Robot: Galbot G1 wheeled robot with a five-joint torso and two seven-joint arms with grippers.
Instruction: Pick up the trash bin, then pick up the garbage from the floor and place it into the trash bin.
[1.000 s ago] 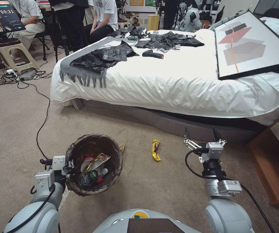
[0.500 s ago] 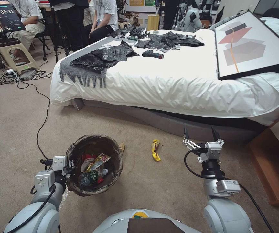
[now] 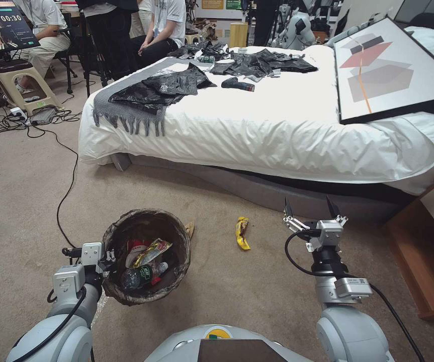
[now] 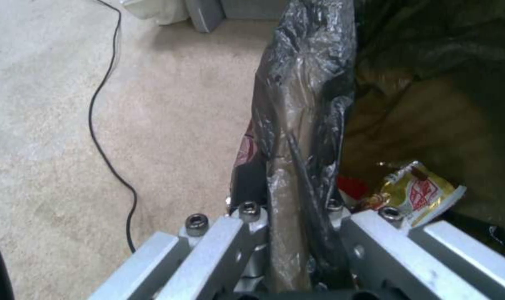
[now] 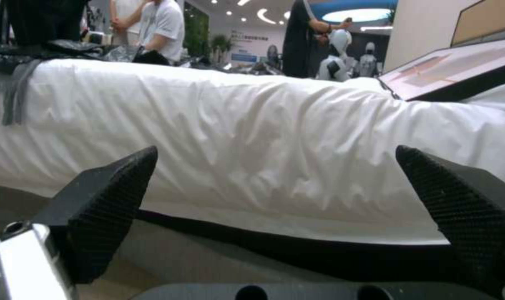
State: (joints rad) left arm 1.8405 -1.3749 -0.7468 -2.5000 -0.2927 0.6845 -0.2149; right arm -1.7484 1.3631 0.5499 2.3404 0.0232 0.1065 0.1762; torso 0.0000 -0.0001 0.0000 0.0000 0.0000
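A robot looks down at a beige carpeted floor beside a bed [image 3: 277,136] with a white cover. Its left gripper [image 3: 107,261] holds the trash bin [image 3: 146,256] at the near left, with its jaws closed over the rim on the bin's left side. In the left wrist view the bag-covered rim [image 4: 302,137] runs up between the two metal jaws, one inside and one outside the wall. The bin is a small round bucket lined with a dark, crinkly bag. Inside it lie a gold foil wrapper [image 3: 150,251], a red-and-white packet [image 3: 135,247] and a small green-labelled bottle [image 3: 144,274].

One yellow wrapper [image 3: 242,233] lies on the carpet right of the bin, between the bin and the right gripper [image 3: 311,210]. A small tan scrap [image 3: 190,229] lies against the right side of the bin. The right gripper hovers near the bed's edge with its dark jaws spread wide and nothing between them, pointing toward the bed.

The yellow wrapper looks light, thin and crumpled, so it should crush easily and may slip; a pinch across its raised, folded middle seems the best hold. The bin appears light but its loose liner could slide under the grip.
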